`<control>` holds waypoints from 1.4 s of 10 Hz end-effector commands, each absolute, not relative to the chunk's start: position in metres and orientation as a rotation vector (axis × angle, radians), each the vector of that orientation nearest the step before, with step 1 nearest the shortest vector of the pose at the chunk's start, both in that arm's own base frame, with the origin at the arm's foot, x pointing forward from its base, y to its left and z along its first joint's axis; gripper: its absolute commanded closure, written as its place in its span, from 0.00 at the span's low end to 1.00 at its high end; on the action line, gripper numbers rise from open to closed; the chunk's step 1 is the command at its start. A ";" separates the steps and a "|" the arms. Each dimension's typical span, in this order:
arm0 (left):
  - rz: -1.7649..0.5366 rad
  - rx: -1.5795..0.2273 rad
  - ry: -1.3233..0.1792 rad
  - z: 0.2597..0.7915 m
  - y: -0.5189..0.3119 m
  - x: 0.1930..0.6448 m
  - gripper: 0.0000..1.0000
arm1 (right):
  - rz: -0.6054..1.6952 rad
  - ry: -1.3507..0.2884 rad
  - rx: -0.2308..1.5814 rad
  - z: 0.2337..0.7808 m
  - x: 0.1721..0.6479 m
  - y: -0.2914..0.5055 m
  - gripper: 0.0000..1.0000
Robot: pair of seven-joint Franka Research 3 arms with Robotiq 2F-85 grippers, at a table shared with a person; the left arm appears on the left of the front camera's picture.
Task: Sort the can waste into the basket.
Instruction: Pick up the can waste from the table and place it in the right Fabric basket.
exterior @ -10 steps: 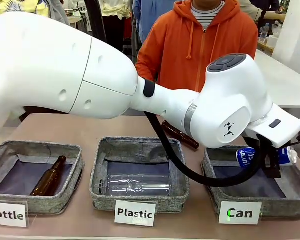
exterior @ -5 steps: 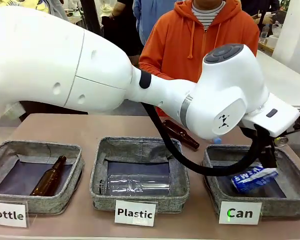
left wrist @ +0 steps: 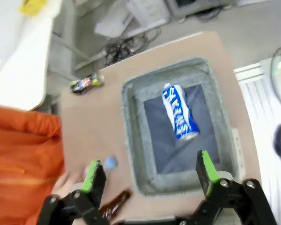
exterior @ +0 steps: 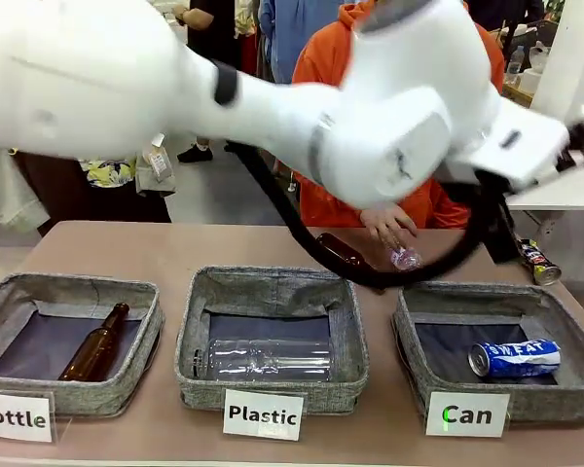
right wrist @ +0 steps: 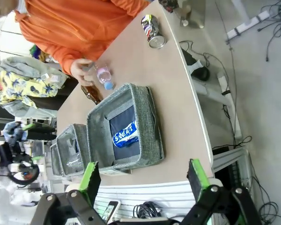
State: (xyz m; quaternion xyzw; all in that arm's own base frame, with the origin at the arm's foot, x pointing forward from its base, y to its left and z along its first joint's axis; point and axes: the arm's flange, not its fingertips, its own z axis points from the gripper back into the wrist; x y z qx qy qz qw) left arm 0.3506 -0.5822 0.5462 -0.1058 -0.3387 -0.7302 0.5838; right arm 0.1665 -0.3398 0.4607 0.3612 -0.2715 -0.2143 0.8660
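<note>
The 2 left fingers (left wrist: 206, 169) are standing spread and empty above the Can basket (left wrist: 131, 119), where the SWEAT can (left wrist: 179, 112) is lying on its side beyond them, while the 2 right fingers (right wrist: 195, 172) are hanging spread well apart from it, and the dark can (left wrist: 86, 83) is lying on the bench (left wrist: 93, 126) outside the basket.

My white left arm (exterior: 399, 126) crosses the view above the brown table (exterior: 175, 248). The blue-and-white "SWEAT" drink can (exterior: 514, 358) lies on its side inside the square grey fabric basket signed "Can" (exterior: 545, 401). The small dark metal can (exterior: 538, 261) rests on the table behind that basket's far right corner.
</note>
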 end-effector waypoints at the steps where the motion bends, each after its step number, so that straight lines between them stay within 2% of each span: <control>1: -1.541 -0.238 -0.729 0.590 -0.469 0.348 0.00 | -0.443 -0.597 0.758 0.473 0.185 -0.316 0.00; 4: -1.248 -0.300 -0.678 0.627 -0.322 0.400 0.00 | -0.272 -0.558 0.873 0.493 0.242 -0.219 0.00; 7: -0.904 -0.577 -0.471 0.622 -0.134 0.457 0.00 | -0.117 -0.366 1.042 0.489 0.301 -0.121 0.00; 9: -0.666 -0.891 -0.347 0.573 -0.007 0.473 0.00 | -0.061 -0.226 1.154 0.487 0.321 -0.076 0.00; 10: -0.627 -1.118 -0.277 0.540 0.040 0.467 0.00 | -0.072 -0.174 1.215 0.486 0.329 -0.066 0.00; 11: -0.460 -1.287 -0.253 0.504 0.079 0.465 0.00 | -0.087 -0.137 1.255 0.482 0.339 -0.061 0.00; 13: -0.129 -1.448 -0.212 0.439 0.131 0.447 0.00 | -0.117 -0.143 1.272 0.471 0.346 -0.062 0.00; 14: -0.065 -1.500 -0.243 0.424 0.145 0.443 0.00 | -0.114 -0.165 1.258 0.471 0.344 -0.064 0.00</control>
